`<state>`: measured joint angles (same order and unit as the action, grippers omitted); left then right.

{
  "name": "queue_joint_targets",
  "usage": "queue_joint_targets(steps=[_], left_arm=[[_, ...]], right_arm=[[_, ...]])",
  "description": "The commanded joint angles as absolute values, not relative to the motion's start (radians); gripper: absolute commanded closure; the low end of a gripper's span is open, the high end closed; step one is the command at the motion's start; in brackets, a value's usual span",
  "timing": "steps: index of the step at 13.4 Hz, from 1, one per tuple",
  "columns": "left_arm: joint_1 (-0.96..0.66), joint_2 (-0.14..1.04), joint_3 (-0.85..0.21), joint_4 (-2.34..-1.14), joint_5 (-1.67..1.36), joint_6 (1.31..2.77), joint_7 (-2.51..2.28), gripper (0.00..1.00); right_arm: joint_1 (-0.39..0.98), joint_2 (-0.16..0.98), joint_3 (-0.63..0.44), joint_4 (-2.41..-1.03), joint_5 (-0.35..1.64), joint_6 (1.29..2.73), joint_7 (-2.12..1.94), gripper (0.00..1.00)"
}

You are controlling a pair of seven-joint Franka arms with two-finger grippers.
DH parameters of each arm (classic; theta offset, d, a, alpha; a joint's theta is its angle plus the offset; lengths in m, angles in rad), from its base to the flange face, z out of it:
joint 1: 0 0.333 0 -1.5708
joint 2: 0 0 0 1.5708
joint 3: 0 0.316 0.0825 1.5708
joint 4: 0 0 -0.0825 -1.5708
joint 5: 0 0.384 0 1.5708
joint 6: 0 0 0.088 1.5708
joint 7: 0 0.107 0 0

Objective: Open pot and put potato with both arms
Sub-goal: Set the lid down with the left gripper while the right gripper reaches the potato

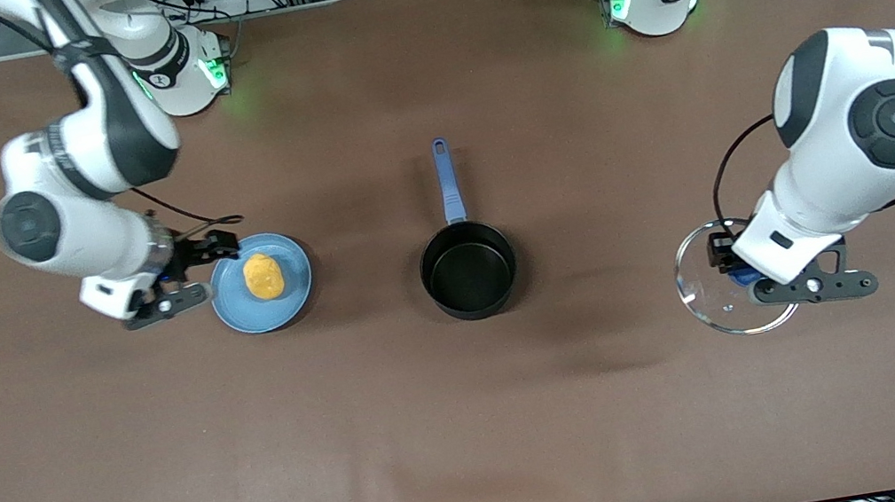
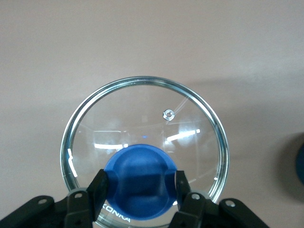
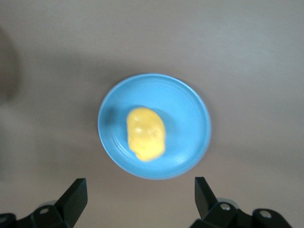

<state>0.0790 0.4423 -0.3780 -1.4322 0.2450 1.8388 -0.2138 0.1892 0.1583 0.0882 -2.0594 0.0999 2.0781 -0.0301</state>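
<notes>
"KONKA" on the lid (image 2: 142, 142)

Can't see much of the left gripper (image 1: 739, 266) in the front view, tucked under the white wrist at the lower right of the frame. Same for the blue knob (image 1: 742, 275), just a sliver peeking out. In the left wrist view, lid (image 2: 142, 114) rim cut off by the bottom edge, and a dark round thing (image 2: 299, 164) at the right edge chopped too short to name. Right wrist view a bit blurry; potato (image 3: 146, 133) surface smeared, right gripper (image 3: 141, 197) fingers clipped at the bottom.
</notes>
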Motion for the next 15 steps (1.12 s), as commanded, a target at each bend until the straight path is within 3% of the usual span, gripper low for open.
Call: queue_joint_targets(steps=[1, 10, 15], left_arm=[[0.118, 0.423, -0.387, -1.476, 0.233, 1.862, -0.167, 1.0], [0.219, 0.428, -0.387, -1.684, 0.241, 2.129, -0.107, 1.0], [0.216, 0.456, -0.383, -1.698, 0.247, 2.161, -0.109, 1.0]], right_arm=[[0.268, 0.182, 0.083, -2.19, 0.106, 2.274, -0.017, 0.0], [0.272, 0.323, 0.075, -2.204, -0.015, 2.466, -0.103, 0.0], [0.236, 0.359, 0.074, -2.239, -0.055, 2.539, -0.167, 0.0]])
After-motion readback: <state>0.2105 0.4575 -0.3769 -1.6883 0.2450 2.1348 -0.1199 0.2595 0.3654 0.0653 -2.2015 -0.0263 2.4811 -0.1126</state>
